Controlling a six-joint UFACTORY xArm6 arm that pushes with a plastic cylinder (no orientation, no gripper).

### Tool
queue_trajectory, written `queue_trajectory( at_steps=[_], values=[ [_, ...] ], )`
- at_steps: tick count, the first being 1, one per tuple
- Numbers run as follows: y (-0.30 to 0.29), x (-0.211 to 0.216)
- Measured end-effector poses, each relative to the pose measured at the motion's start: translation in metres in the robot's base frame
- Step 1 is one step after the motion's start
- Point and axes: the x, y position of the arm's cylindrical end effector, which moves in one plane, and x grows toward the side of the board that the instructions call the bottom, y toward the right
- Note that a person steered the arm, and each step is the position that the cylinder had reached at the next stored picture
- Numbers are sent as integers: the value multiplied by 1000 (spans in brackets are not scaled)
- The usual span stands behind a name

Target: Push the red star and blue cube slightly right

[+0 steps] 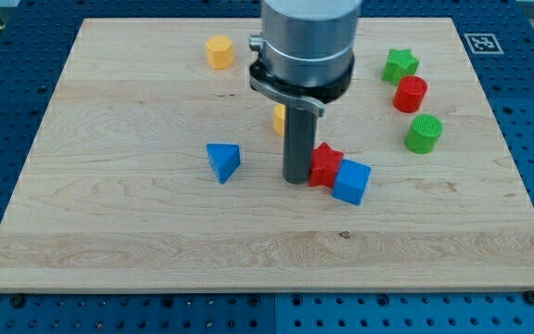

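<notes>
The red star [326, 165] lies near the board's middle, touching the blue cube [351, 181], which sits at its lower right. My tip [297, 179] stands right against the red star's left side. The rod rises from there to the arm's grey body at the view's top.
A blue triangular block [223, 160] lies left of my tip. A yellow block [279, 119] is partly hidden behind the rod. A yellow hexagon [219, 51] is at the top left. A green star [400, 65], red cylinder [411, 94] and green cylinder [425, 133] stand at the right on the wooden board [109, 232].
</notes>
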Motion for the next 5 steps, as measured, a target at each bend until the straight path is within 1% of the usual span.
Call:
queue_trajectory(
  at_steps=[2,3,4,5],
  values=[
    [43,6],
    [43,6],
    [10,13],
    [-5,9]
  ],
)
